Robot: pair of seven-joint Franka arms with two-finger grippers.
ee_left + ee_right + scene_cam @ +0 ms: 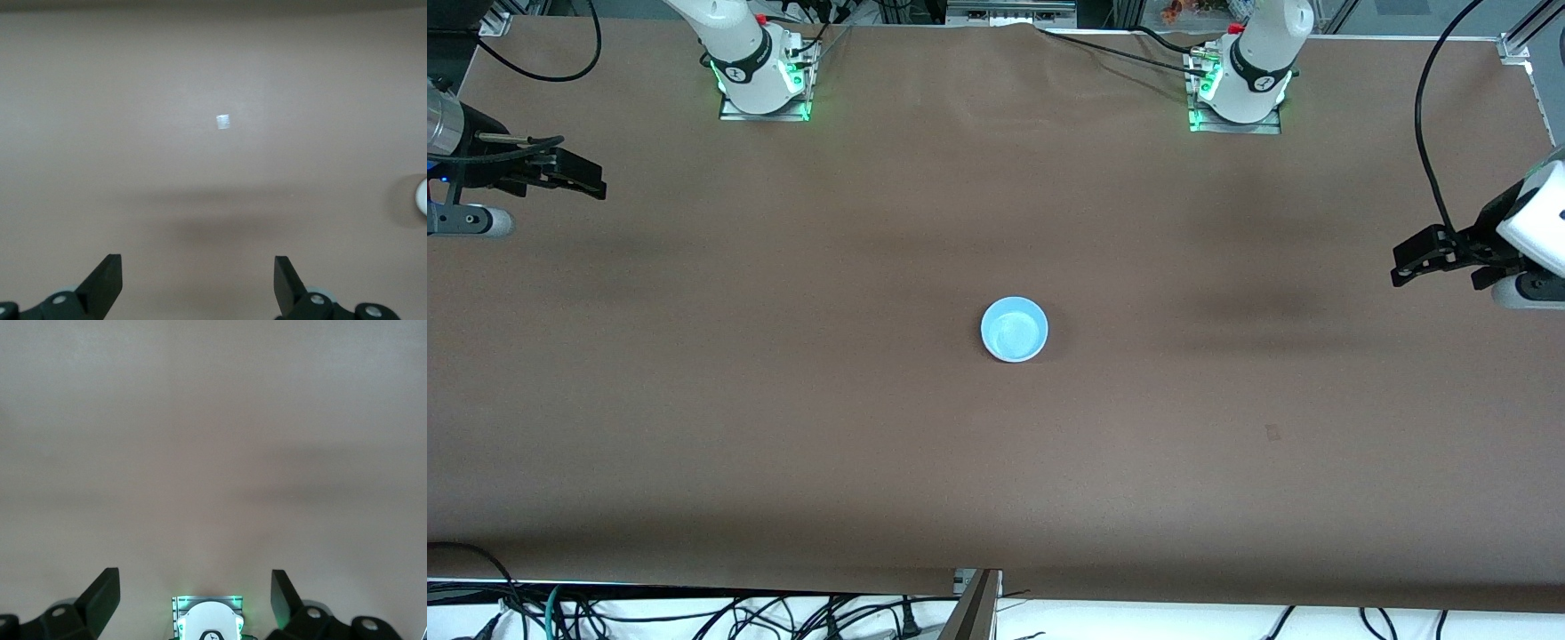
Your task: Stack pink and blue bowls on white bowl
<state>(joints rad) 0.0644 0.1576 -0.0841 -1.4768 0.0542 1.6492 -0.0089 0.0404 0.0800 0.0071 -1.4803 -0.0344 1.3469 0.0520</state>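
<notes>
One light blue bowl (1014, 327) stands upright in the middle of the table, and a pale whitish wall shows under its rim on the side nearer the front camera. No pink bowl shows, and I cannot tell whether the whitish wall is the white bowl. A pale sliver of the bowl's rim (422, 197) sits at the edge of the left wrist view. My left gripper (1398, 267) hangs open and empty over the left arm's end of the table (783, 400). My right gripper (599, 180) hangs open and empty over the right arm's end. Wide-apart fingers frame bare table in both wrist views (198, 267) (195, 583).
A small pale tape mark (1272, 433) (223, 122) lies on the brown tabletop toward the left arm's end. The right arm's base (209, 620) shows between the right gripper's fingers. Cables (694, 613) hang along the table's edge nearest the front camera.
</notes>
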